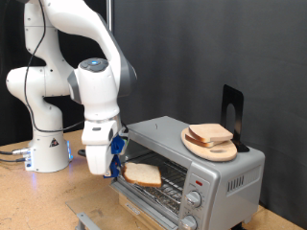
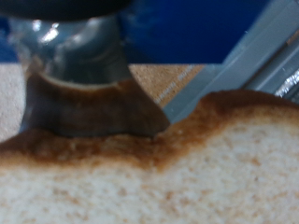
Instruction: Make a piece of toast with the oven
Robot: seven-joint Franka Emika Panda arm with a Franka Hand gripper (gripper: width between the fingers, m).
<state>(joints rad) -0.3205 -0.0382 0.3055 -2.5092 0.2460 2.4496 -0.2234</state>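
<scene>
The silver oven stands at the exterior view's right with its glass door folded down and open. My gripper hangs just in front of the oven's mouth, shut on a piece of toast that it holds at the opening, over the door. In the wrist view the toast fills the lower half, pale with a brown crust, and a dark finger presses on its edge. Blue pads show on the gripper.
A round wooden board with two more bread slices lies on the oven's roof, beside a black stand. Two knobs sit on the oven's front right. The arm's base stands at the left on the wooden table.
</scene>
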